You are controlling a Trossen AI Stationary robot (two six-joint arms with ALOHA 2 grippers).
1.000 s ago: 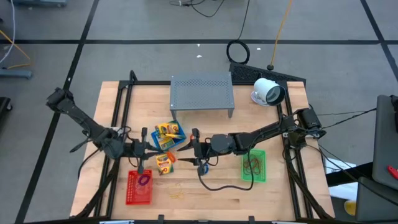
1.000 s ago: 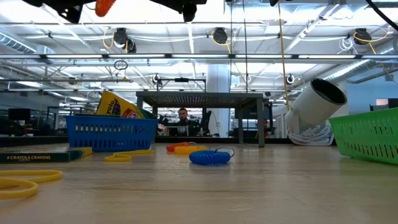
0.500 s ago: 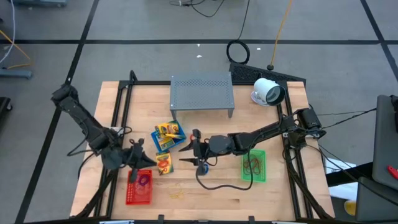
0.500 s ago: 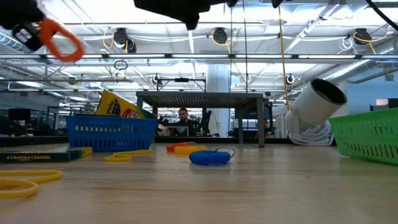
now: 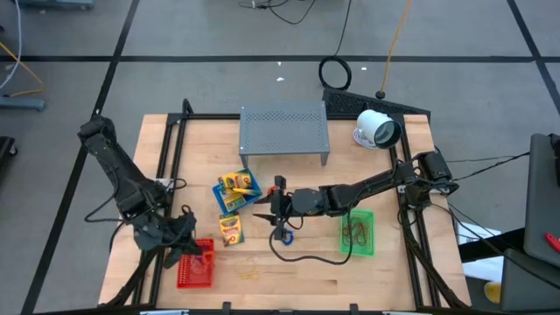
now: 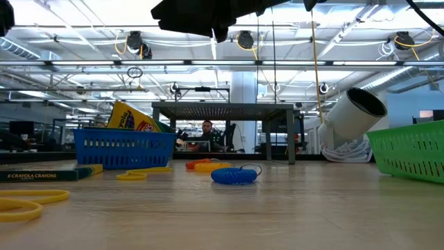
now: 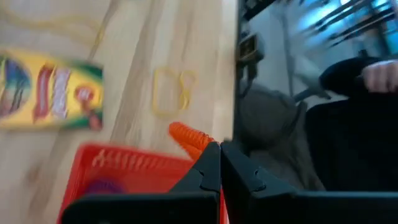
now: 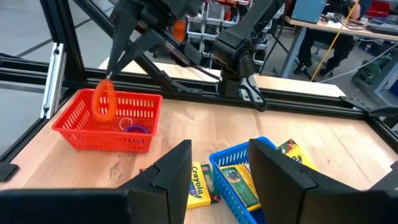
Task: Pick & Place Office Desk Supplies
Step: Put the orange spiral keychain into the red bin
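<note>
I see the orange rubber-band loop (image 8: 103, 99) dangling above the red basket (image 8: 81, 118), purple loop (image 8: 138, 129) inside.

The perforated metal stand (image 5: 283, 129) sits at the desk's (image 5: 385, 280) far edge, with a tipped-over white cup-like cylinder (image 5: 377, 129) to its right. Nearer the middle, a basket holding a crayon pack (image 5: 235, 190) stands just left of the right pincer (image 5: 278, 210), and a loose crayon pack (image 5: 231, 230) lies just in front of that basket. A basket with rubber bands (image 5: 357, 233) sits right of centre. At the front left, another basket (image 5: 195, 265) lies beneath the left pincer (image 5: 187, 251), whose rubber band (image 8: 104, 99) hangs over it.
</note>
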